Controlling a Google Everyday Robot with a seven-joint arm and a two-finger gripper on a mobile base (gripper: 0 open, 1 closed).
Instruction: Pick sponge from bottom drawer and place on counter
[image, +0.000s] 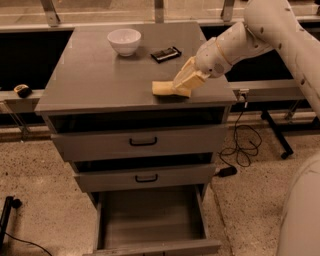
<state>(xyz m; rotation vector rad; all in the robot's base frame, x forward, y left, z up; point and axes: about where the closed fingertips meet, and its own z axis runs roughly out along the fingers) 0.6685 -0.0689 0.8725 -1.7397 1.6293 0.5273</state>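
The pale yellow sponge (163, 88) is at the front right part of the grey counter (100, 75), touching or just above its surface. My gripper (175, 89) reaches in from the right and is shut on the sponge's right end. The bottom drawer (150, 215) stands pulled out below, and its grey inside holds nothing I can see.
A white bowl (124, 41) and a dark flat packet (166, 53) sit at the back of the counter. The two upper drawers with black handles (143, 142) are slightly open. A cable (242, 145) lies on the floor to the right. A black stand leg (272, 127) is further right.
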